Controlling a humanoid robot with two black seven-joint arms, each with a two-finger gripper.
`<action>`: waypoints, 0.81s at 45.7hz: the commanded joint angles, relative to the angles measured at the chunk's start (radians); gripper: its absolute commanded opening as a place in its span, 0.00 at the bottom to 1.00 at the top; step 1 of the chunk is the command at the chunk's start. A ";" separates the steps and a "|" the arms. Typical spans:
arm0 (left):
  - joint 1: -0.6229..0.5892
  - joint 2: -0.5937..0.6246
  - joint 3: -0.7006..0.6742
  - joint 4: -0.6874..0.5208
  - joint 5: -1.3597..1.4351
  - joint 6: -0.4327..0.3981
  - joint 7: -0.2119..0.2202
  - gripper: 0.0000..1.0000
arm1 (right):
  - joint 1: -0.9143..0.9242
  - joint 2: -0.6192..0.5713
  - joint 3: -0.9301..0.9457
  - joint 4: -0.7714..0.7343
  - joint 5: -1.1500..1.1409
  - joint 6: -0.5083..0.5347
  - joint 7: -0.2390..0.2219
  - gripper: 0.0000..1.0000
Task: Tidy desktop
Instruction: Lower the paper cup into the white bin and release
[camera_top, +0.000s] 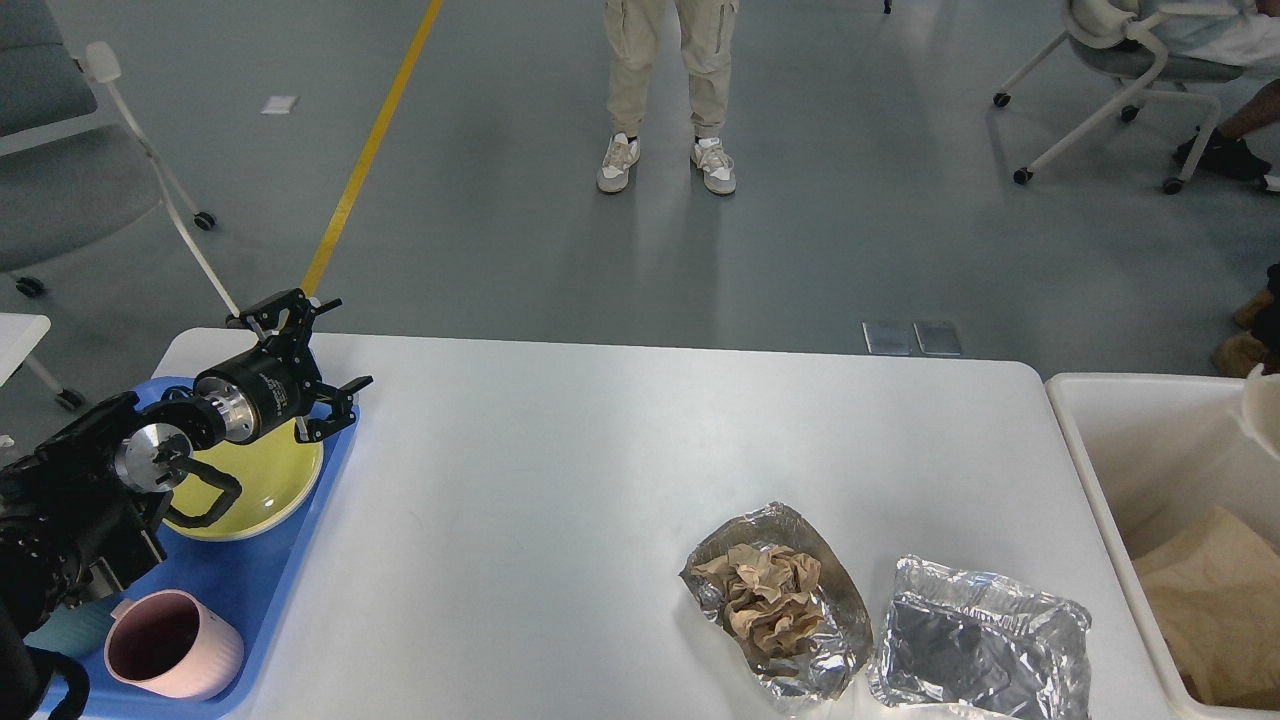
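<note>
The white desktop (560, 480) fills the middle of the head view. On its near right lie a foil container with crumpled brown paper (775, 600) and an empty foil container (975, 650). My left gripper (345, 345) is open and empty, above the far end of the blue tray (255, 590) and the yellow plate (270, 475). A pink mug (172, 645) stands on the tray's near end. My right gripper is out of view. A sliver of a white cup (1264, 410) shows at the right edge, over the cream bin (1090, 470).
The bin stands right of the table and holds brown paper (1215, 590). A person (670, 90) stands on the floor beyond the table. Wheeled chairs stand at the far left (60, 130) and far right (1120, 50).
</note>
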 joint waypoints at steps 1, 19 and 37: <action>0.000 0.000 0.000 0.000 0.000 0.000 0.000 0.96 | -0.138 -0.017 0.069 -0.021 0.011 -0.203 -0.002 0.00; 0.000 0.000 0.000 0.000 0.000 0.000 0.000 0.96 | -0.468 -0.030 0.328 -0.137 0.018 -0.533 -0.002 0.00; 0.000 0.000 0.000 0.000 0.000 0.000 0.000 0.96 | -0.473 0.001 0.342 -0.122 0.021 -0.529 0.000 0.66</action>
